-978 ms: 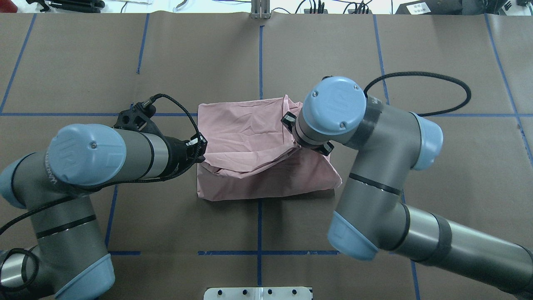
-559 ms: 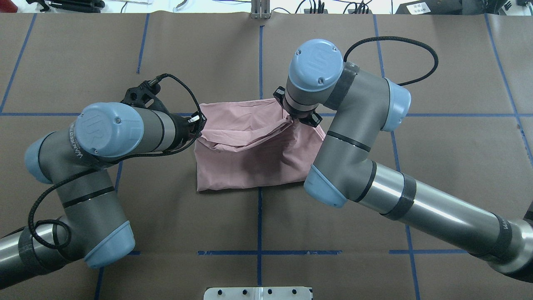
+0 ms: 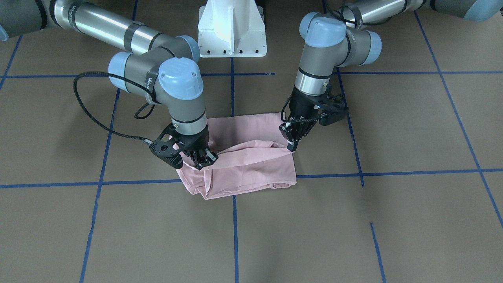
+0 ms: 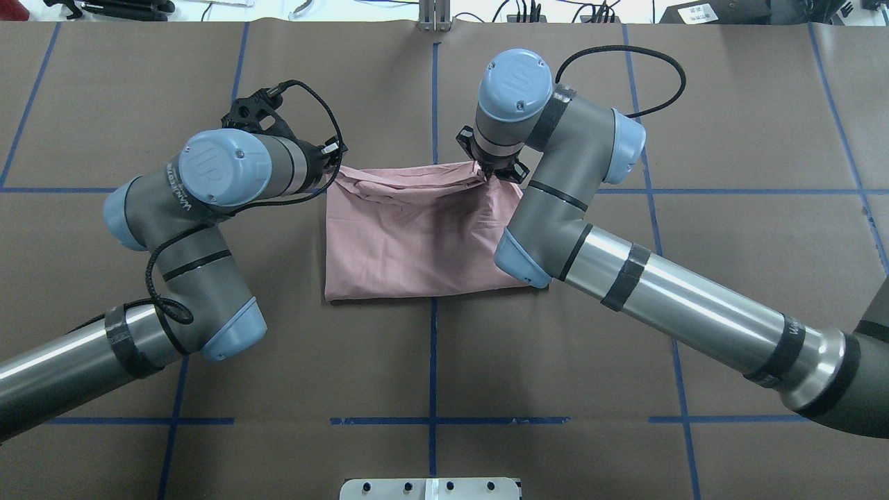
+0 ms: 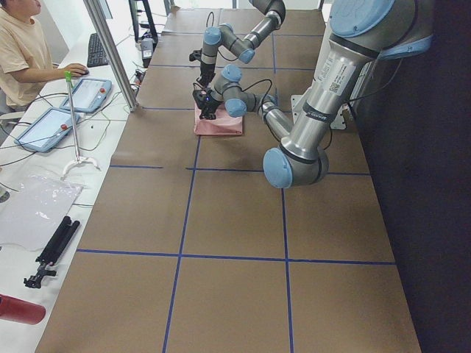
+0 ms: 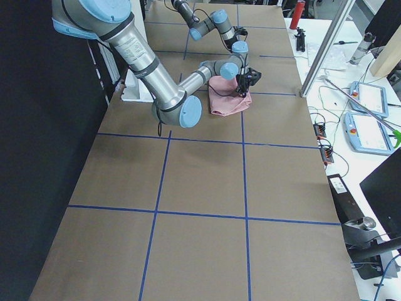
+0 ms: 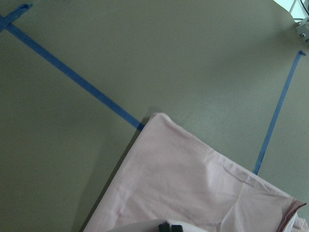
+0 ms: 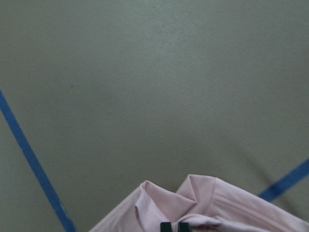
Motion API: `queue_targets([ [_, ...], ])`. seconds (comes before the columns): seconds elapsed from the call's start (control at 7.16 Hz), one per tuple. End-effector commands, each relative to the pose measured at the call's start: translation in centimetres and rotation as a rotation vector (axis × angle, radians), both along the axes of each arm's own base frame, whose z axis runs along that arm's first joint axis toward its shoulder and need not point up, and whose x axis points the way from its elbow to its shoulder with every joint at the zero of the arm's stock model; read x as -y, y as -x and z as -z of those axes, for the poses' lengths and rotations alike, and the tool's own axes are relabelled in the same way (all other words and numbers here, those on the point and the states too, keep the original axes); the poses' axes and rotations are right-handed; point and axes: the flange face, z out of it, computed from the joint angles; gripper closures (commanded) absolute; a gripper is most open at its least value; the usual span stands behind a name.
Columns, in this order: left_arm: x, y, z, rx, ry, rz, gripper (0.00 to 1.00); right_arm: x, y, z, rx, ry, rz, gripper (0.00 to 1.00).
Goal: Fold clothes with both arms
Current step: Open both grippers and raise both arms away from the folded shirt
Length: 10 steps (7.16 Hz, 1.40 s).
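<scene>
brown table (image 4: 278, 361) | right arm (image 4: 646, 292) and left arm (image 4: 201, 208) both reach toward the far side | pink T-shirt (image 4: 410, 243) folded at table centre, near edge lifted over toward the far edge | left gripper (image 4: 332, 163) fingers pinched on the left end of the near edge — right gripper (image 4: 487, 173) fingers pinched on the right end of the near edge

table (image 8: 159, 87): plain brown, fills most of the view | blue tape line (image 8: 29, 159): runs diagonally down the left | second tape line (image 8: 287, 181): lower right, ends behind cloth | shirt (image 8: 212, 203): pale pink, bunched in folds at bottom edge | right gripper (image 8: 174, 227): two dark tips barely visible, close together, fabric gathered at them
</scene>
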Motion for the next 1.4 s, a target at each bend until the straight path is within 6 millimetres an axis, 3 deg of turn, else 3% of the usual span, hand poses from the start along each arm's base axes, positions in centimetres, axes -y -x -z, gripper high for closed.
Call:
queue_targets([
  [0.0,3.4,-0.5,-5.2,0.069,-0.108,0.042,0.57,5.6,-1.7,-0.7,-0.004,-0.115,0.047,0.0],
  [0.14,3.1,-0.3,-6.2,0.078,-0.102,0.04,0.51,7.4,-4.1,-0.9,-0.017,-0.147,0.06,0.0],
  [0.28,2.7,0.3,-5.6,0.063,-0.11,0.037,0.51,7.3,-5.0,-3.1,-0.038,-0.17,0.107,0.0],
  [0.42,2.1,1.9,-5.4,0.057,-0.132,0.031,0.52,7.6,-7.4,-4.9,-0.038,-0.18,0.129,0.0],
  [0.56,3.4,4.7,-5.7,0.129,-0.214,-0.078,0.52,7.5,-12.5,-9.3,-0.047,-0.206,0.195,0.0],
  [0.7,3.2,11.2,-10.8,0.215,-0.252,-0.214,0.52,8.0,-20.5,-15.6,-0.077,-0.246,0.278,0.0],
  [0.84,4.9,18.3,-13.1,0.291,-0.353,-0.365,0.52,9.2,-30.3,-21.0,-0.091,-0.289,0.35,0.0],
  [0.98,5.8,25.6,-16.3,0.334,-0.415,-0.484,0.52,9.1,-38.9,-25.8,-0.109,-0.336,0.399,0.0],
  [1.12,6.2,32.7,-19.2,0.399,-0.487,-0.555,0.52,8.7,-46.2,-29.4,-0.151,-0.362,0.445,0.0],
  [1.26,5.7,43.0,-21.4,0.455,-0.551,-0.581,0.52,8.4,-53.7,-30.9,-0.139,-0.399,0.521,0.0],
])
